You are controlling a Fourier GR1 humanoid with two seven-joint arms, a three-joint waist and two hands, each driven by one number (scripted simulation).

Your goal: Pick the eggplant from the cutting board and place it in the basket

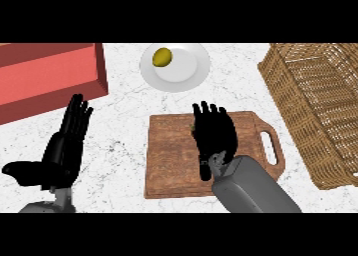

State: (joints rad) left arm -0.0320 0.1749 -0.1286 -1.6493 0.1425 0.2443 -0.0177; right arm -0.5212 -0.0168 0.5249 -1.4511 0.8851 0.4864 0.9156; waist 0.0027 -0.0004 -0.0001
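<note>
Wicker basket right of cutting board; white plate behind.

A brown wooden cutting board with a handle slot lies on the counter. The eggplant is hidden. A wicker basket sits right of it.
</note>
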